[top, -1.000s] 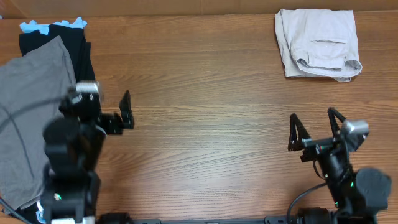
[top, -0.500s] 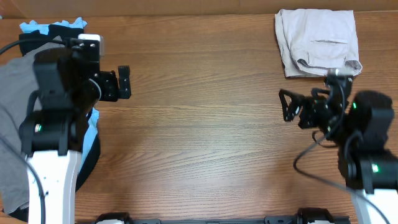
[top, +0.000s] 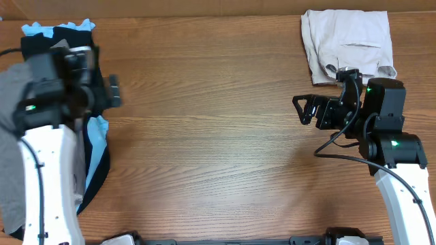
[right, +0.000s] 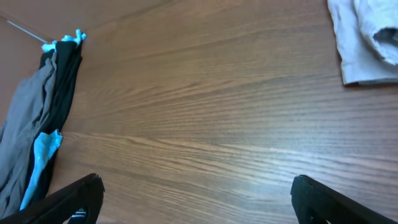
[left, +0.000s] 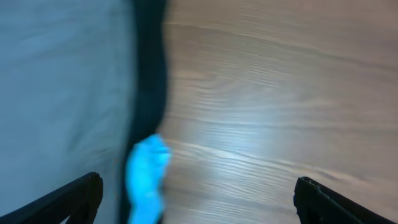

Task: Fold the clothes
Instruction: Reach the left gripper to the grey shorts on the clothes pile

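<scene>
Delta against half a second ago: the left gripper (top: 113,90) has been shifted left and is now placed at the right edge of the garment pile, no longer over bare wood. The right gripper (top: 300,111) has been moved slightly left and far. The beige shorts (top: 347,42) at the far right are unchanged.

Both claws are spread wide. In the left wrist view, nothing is held or touched between the fingers (left: 74,198); only cloth and the table (left: 267,93) are seen below. The same holds for the right claw: bare wood is seen between its fingers (right: 69,198).

The grey shorts (top: 8,129) are found at the left table edge, largely covered by the left arm, beside the black garment (top: 97,173) and the light-blue garment (top: 99,129).
</scene>
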